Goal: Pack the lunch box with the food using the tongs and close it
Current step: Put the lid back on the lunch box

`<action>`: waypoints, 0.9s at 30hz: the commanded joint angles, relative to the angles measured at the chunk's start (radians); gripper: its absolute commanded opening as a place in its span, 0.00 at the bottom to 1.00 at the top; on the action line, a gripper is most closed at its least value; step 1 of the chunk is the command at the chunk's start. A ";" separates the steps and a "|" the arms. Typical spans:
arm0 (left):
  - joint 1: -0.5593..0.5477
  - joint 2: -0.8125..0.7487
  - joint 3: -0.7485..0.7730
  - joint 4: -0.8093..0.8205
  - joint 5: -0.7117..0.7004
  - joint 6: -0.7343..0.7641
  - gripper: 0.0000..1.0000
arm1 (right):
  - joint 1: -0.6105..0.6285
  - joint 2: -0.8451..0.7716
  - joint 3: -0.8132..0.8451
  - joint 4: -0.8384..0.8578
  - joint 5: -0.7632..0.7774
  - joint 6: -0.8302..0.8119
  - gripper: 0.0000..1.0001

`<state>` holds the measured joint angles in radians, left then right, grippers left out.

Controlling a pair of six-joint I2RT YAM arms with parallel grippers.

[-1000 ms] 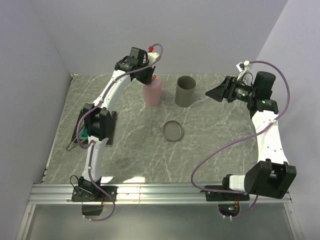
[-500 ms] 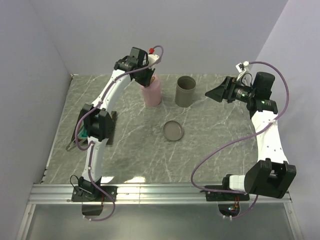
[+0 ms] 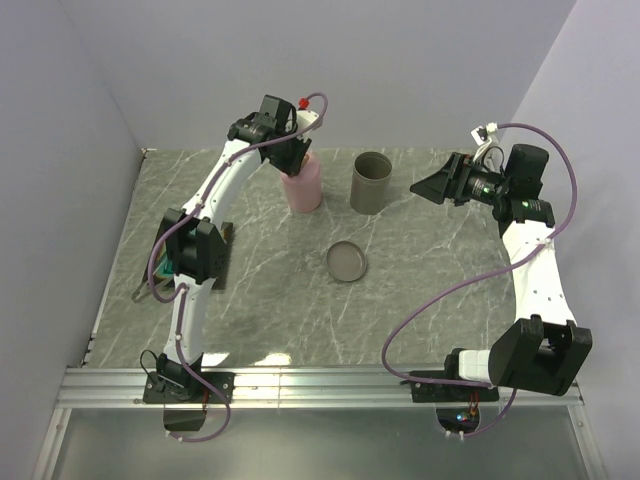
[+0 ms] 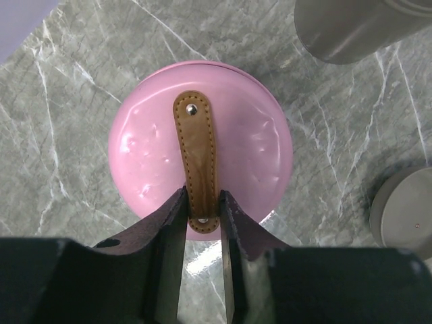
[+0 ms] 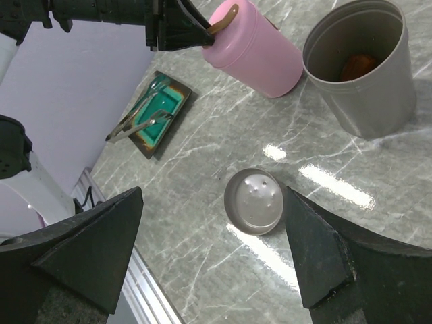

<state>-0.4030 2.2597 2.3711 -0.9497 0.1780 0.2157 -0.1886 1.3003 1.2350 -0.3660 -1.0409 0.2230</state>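
Far left, the teal tray sits right by the table's left edge, next to the wall, with the tongs lying across it. The left arm partly covers it from overhead.

Next is the left gripper, over the pink container near the back edge. Its jaws are narrow, one on each side of the near end of the brown strap on the lid. I honestly can't tell if they're pinching it or just clear of it.

Just right of that, close but apart, is the open grey cup, with an orange piece of food down inside. The round grey lid lies flat on its own mid-table, with open marble all around it down to the near rail.

The right gripper hangs above the right side with its jaws spread wide and nothing between them. There's free tabletop beneath it.

Compared to a second ago, the pink container shows a bit shorter under the left gripper. The cup, lid and right arm look the same.
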 commanded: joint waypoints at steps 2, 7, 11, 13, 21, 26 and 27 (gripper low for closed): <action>-0.011 0.006 -0.027 0.031 0.021 -0.006 0.31 | -0.003 -0.012 -0.012 0.030 -0.019 -0.002 0.91; -0.011 0.000 -0.049 0.086 0.032 -0.007 0.41 | -0.003 -0.021 -0.009 0.001 -0.019 -0.030 0.92; -0.011 -0.006 -0.030 0.120 -0.001 -0.003 0.48 | -0.003 -0.033 -0.009 -0.008 -0.010 -0.048 0.93; -0.010 -0.011 -0.016 0.137 -0.023 -0.004 0.54 | -0.003 -0.035 -0.012 -0.005 -0.007 -0.047 0.93; 0.026 -0.225 -0.153 0.347 0.015 -0.099 0.78 | -0.002 -0.068 -0.023 -0.056 0.030 -0.120 0.96; 0.049 -0.426 -0.305 0.480 0.177 -0.176 0.99 | 0.031 -0.079 0.000 -0.184 0.100 -0.301 0.96; 0.049 -0.448 -0.325 0.491 0.202 -0.186 0.99 | 0.038 -0.081 -0.003 -0.215 0.111 -0.322 0.96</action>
<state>-0.3576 1.9667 2.0712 -0.6075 0.2531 0.0925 -0.1757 1.2480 1.2186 -0.4873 -0.9798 0.0288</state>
